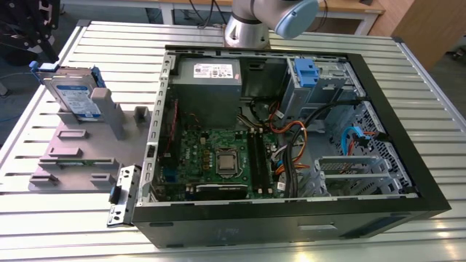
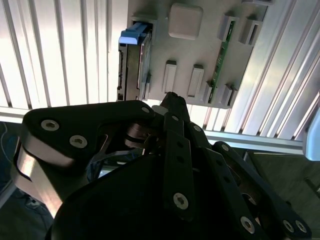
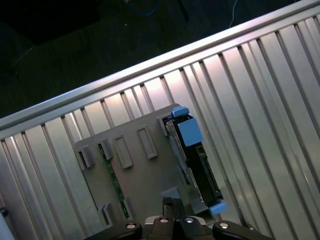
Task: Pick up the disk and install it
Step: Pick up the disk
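Note:
The disk (image 1: pixel 73 94) stands on edge in a slot of a grey holder block (image 1: pixel 80 158) at the exterior view's left, outside the open computer case (image 1: pixel 291 213). It is silver with a white-and-blue label and a blue carrier frame. In both wrist views I see it edge-on, the disk (image 2: pixel 134 65) (image 3: pixel 199 161) with blue tabs at its ends. My gripper (image 2: pixel 170 97) (image 3: pixel 172 204) hangs high above the holder block (image 2: pixel 200 45) (image 3: pixel 145 170), well clear of the disk. Its fingers meet at the tips, shut and holding nothing.
Inside the case sit a grey power supply (image 1: pixel 207 82), a motherboard (image 1: pixel 218 158), loose cables (image 1: pixel 291 147) and a grey drive cage (image 1: pixel 324 84) with a blue latch (image 1: pixel 306 71). A green memory stick (image 2: pixel 220 55) lies in the holder. The ribbed metal table (image 1: pixel 109 38) surrounds everything.

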`<action>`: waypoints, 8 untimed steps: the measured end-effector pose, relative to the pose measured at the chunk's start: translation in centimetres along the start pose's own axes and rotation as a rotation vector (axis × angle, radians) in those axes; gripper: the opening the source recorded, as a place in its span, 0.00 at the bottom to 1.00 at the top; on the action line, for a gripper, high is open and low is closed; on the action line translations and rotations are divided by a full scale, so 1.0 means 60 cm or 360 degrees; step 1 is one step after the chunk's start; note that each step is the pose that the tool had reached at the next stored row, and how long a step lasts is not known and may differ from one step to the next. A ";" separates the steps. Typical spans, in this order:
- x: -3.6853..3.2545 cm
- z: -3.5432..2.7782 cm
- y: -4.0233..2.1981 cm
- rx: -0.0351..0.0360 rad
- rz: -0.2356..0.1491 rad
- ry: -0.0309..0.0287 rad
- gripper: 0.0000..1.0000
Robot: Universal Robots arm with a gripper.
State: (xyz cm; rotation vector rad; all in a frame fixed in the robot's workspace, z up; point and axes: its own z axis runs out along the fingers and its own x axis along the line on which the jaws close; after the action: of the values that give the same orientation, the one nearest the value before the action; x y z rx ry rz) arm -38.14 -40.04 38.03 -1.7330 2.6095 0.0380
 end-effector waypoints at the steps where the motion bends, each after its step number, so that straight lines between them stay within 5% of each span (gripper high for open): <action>1: 0.000 0.000 0.000 0.0000 -0.0001 0.00001 0.11; 8: 0.000 0.000 0.000 0.0000 -0.0009 0.00002 0.11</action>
State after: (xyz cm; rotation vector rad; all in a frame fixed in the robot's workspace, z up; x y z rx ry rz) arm -38.14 -40.04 38.03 -1.7408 2.6044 0.0381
